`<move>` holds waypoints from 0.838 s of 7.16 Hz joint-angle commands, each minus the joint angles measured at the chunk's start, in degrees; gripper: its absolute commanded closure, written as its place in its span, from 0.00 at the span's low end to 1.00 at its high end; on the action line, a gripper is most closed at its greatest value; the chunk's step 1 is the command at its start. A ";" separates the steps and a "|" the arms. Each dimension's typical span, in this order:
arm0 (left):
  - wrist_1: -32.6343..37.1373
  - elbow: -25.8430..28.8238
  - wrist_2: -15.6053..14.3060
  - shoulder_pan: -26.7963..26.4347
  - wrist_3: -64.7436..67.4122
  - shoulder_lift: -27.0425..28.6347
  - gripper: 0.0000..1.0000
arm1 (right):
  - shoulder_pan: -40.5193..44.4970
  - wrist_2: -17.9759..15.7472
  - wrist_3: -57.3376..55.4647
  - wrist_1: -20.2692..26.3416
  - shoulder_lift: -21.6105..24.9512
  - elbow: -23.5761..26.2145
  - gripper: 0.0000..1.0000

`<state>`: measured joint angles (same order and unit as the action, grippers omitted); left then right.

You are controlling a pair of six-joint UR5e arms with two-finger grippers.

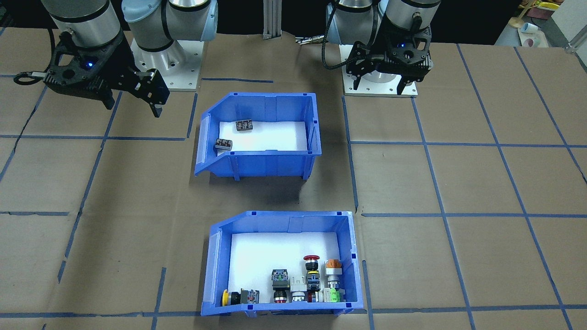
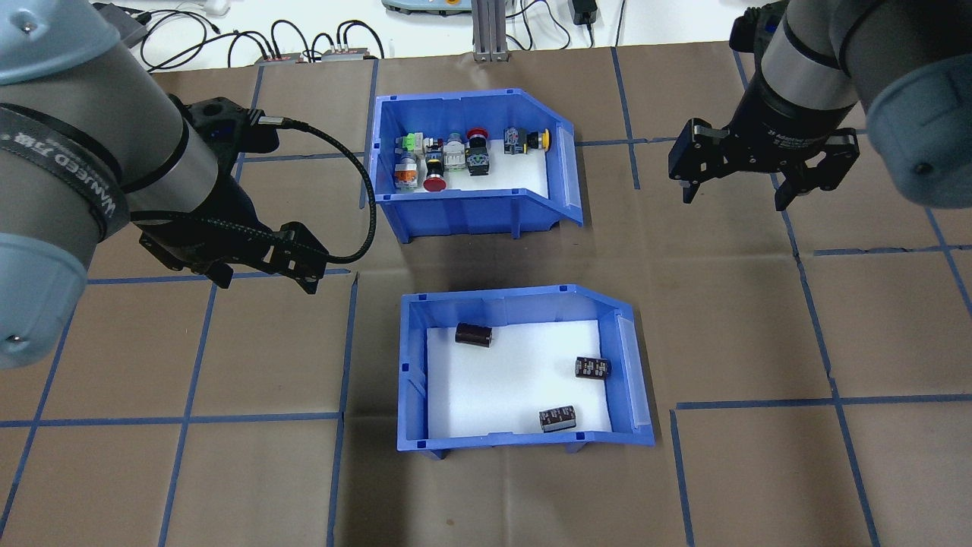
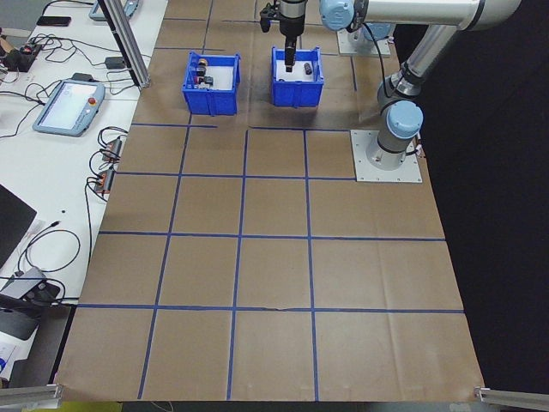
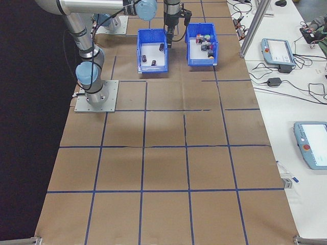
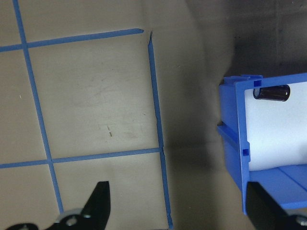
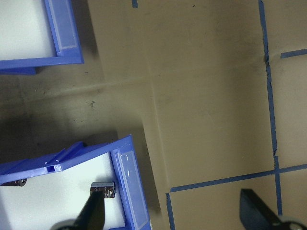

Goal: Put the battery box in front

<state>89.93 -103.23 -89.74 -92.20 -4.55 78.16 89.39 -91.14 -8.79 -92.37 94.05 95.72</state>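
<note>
Battery box (image 2: pixel 524 368): blue slanted-front bin, white foam liner, three dark cylindrical battery pieces loose inside; sits on the tabletop (image 2: pixel 759 342) nearer the robot, flanked by two tools. Left tool (image 2: pixel 262 277): jaws apart, empty, hovering just beside the box's plain side wall. Right tool (image 2: pixel 735 194): jaws apart, empty, raised beyond the slanted side. Switch bin (image 2: pixel 474 171): farther from the robot, apart from the box. Judgement: both tools are apparently staged either side for a two-armed lift.

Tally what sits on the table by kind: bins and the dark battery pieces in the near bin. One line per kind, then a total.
Blue bins: 2, the battery box and the switch bin
Dark battery pieces: 3, at and
Total: 5
</note>
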 commanded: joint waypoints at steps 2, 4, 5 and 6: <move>-0.01 -0.05 0.00 -0.08 -1.59 0.15 0.01 | 0.00 -0.01 0.00 0.09 -0.01 0.08 0.00; 0.16 0.04 -0.09 -0.08 -1.51 0.32 0.01 | 0.00 -0.18 0.00 0.09 -0.01 0.08 0.00; -0.71 0.13 -0.26 0.01 -1.25 0.15 0.01 | 0.09 -0.18 0.00 0.18 -0.01 0.08 0.00; -0.81 0.04 -0.18 0.01 -0.72 0.67 0.01 | 0.09 -0.27 0.00 0.26 -0.01 0.00 0.00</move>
<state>89.43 -103.15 -89.92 -92.24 -5.76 78.45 89.44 -91.32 -8.79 -92.21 94.04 95.79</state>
